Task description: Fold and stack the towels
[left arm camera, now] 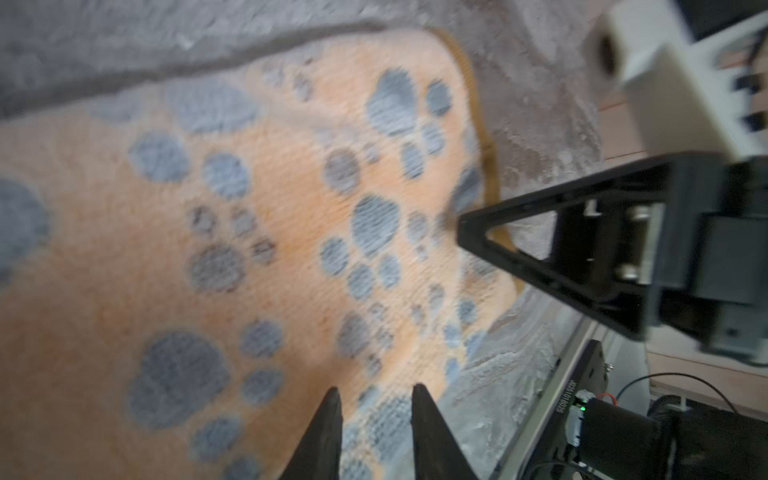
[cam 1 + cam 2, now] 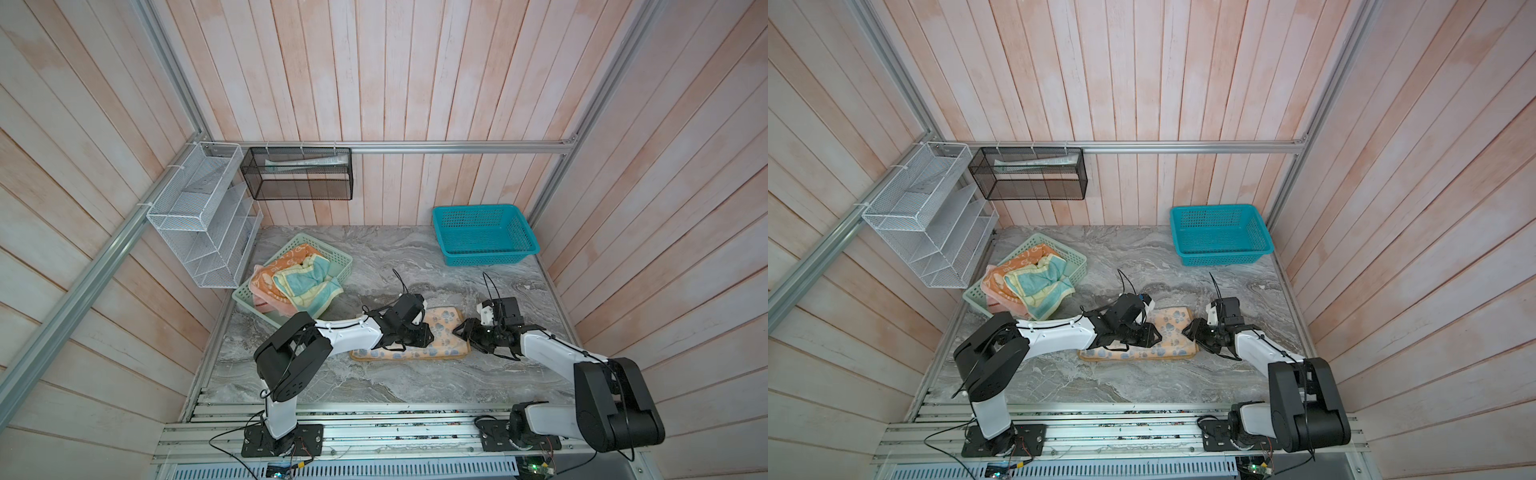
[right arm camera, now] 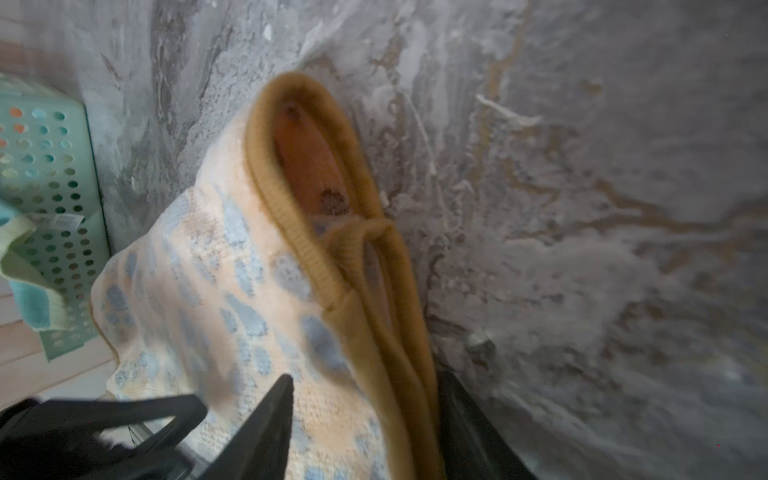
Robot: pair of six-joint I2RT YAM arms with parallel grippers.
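folded peach paw-print terry towel [image 2: 446, 328], brown ribbed edging; left gripper [image 1: 376, 395] held narrowly parted over it, right gripper [image 3: 368, 380] spread astride its right edge.

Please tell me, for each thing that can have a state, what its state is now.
Paw-print towel: folded, flat on the table.
Other towels: unfolded, heaped in the green basket.
Blue basket: empty.
Left pincer: open, above the paw-print towel.
Right pincer: open, jaws either side of that towel's edge.
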